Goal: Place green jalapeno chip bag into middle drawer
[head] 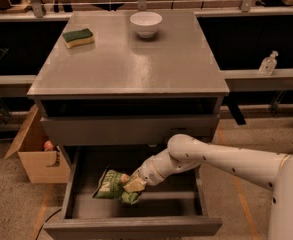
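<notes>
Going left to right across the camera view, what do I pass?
Cardboard box → sponge → green jalapeno chip bag → hand, at the bag inside the open middle drawer → clear bottle.

No text can be read: the pale lettering on the green jalapeno chip bag (109,185), being released by the gripper (134,185) inside the middle drawer (136,227), is illegible.

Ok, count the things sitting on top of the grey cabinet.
2: a green-and-yellow sponge at the back left, a white bowl at the back centre. Nothing there looks hidden. The gripper is down in the open middle drawer, at the green jalapeno chip bag.
</notes>
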Controlling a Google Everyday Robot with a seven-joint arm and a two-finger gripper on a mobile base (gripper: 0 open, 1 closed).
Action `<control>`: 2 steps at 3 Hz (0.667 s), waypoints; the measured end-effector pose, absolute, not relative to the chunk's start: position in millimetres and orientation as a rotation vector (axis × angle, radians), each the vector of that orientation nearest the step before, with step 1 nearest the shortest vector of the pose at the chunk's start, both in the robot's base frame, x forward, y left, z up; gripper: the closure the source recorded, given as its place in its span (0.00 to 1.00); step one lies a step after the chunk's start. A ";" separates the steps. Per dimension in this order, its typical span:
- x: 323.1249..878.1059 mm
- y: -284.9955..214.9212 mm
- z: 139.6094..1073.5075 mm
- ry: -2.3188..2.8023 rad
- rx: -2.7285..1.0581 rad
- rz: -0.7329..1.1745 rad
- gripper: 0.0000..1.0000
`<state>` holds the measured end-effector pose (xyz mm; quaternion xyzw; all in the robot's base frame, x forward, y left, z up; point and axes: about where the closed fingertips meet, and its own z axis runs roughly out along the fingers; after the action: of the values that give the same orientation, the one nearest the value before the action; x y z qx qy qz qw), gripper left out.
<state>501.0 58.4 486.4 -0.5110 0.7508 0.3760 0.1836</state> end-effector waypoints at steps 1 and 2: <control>500.1 59.6 485.7 2.117 -1.444 1.064 0.51; 498.9 61.2 485.0 2.116 -1.447 1.068 0.27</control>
<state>498.9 61.2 485.0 -0.5124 0.7494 0.3781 0.1814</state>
